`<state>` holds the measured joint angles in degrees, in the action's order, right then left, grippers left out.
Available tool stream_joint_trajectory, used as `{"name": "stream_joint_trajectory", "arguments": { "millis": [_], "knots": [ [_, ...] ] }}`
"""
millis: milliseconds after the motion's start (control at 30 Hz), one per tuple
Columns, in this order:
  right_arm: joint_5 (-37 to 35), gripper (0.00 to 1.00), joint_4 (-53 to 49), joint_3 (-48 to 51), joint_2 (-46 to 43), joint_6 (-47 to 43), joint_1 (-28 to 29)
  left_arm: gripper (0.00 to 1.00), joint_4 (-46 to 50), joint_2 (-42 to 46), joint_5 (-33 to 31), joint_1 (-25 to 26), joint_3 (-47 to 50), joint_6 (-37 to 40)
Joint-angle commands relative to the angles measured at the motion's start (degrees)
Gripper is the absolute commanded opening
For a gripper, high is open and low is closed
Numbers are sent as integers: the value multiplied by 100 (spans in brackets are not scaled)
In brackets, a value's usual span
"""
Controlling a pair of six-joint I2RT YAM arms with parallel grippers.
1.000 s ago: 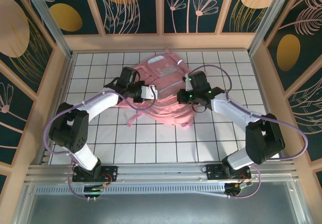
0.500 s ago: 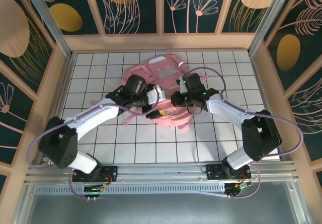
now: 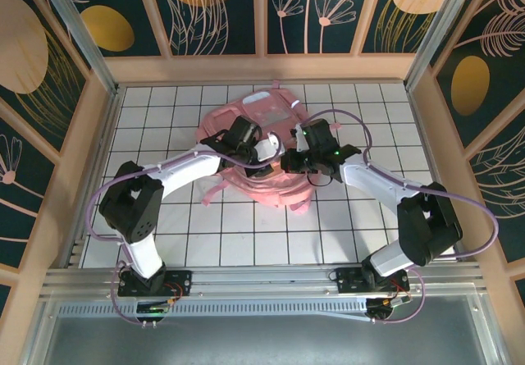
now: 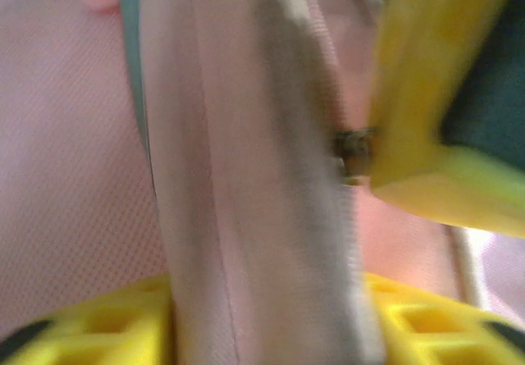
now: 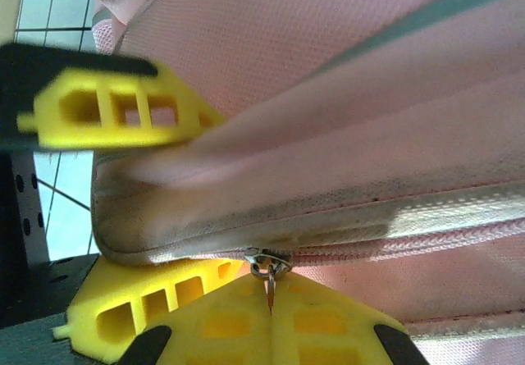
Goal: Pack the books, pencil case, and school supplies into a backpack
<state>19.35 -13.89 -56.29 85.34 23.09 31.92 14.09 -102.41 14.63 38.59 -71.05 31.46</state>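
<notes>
Pinching the zipper pull point(image 5: 267, 266), right tool point(image 5: 271, 296) sits beside left tool point(image 4: 267, 322), itself closing on the backpack point(image 5: 353, 37).

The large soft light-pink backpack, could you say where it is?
Top view: the backpack lies centre-table toward the far wall, under the left gripper and right gripper.

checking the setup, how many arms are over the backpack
2: the left arm reaches in from the left, the right arm from the right; they meet over the middle of the backpack.
</notes>
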Motion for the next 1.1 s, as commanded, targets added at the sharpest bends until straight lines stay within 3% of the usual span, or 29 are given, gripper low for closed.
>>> {"name": "stream_joint_trajectory", "arguments": {
  "millis": [0, 33, 133, 233, 533, 767, 867, 1067],
  "knots": [
    [54, 0, 192, 12, -307, 14, -239, 5, 182, -42, -13, 2, -5, 307],
    [36, 0, 150, 35, -315, -27, -316, 0, 195, -20, 37, 8, -14, 377],
    [-187, 0, -133, 40, -359, -385, -643, 0, 143, 275, 287, 0, 179, 845],
    [-722, 0, -468, -3, -375, -717, -1048, 0, 93, 925, 670, 3, 797, 2100],
    [-322, 0, -48, -47, 276, -951, -2229, 0, -131, 1717, 1421, -425, 1804, 3627],
    [55, 0, 418, -388, 817, -1556, -2294, 0, 92, 1867, 1321, -463, 2099, 4295],
    [-31, 0, 629, -339, 839, -2451, -2281, 0, 65, 1890, 1172, -462, 2174, 4433],
    [-19, 0, 1872, 461, 333, -5613, -2159, 0, -1, 1953, 1126, -460, 2294, 4692]
  ]
}}
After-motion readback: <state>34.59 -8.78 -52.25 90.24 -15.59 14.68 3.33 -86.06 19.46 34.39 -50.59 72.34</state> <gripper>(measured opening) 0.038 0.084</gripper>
